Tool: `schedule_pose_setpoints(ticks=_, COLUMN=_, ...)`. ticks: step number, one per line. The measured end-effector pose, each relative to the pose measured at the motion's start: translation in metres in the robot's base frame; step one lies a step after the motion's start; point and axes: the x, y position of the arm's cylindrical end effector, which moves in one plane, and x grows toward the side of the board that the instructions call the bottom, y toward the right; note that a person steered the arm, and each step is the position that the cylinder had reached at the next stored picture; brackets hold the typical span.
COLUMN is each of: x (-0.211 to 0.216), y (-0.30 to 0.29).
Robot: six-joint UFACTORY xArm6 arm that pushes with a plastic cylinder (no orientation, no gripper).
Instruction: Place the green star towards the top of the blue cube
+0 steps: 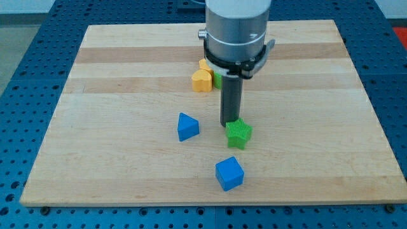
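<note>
Nearest the view's bottom sits the blue cube [229, 173], with the green star [239, 133] just above it and slightly to the view's right. My tip [228, 123], a bare rod holding nothing, touches the star's upper left edge. A blue triangular block [187, 126] lies to the left, and a yellow block [201, 79] sits by the arm on the wooden board [114, 76].

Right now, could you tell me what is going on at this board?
My tip rests just on the top-left side of the green star, seemingly touching it. The blue cube lies below the star, towards the view's bottom, so the star already sits above it in the view. A blue triangular block is to the left, and a yellow block with a bit of green beside it lies behind the arm on the wooden board.
</note>
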Motion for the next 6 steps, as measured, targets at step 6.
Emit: schedule_pose_setpoints(ticks=6, x=-0.051, y=-0.094)
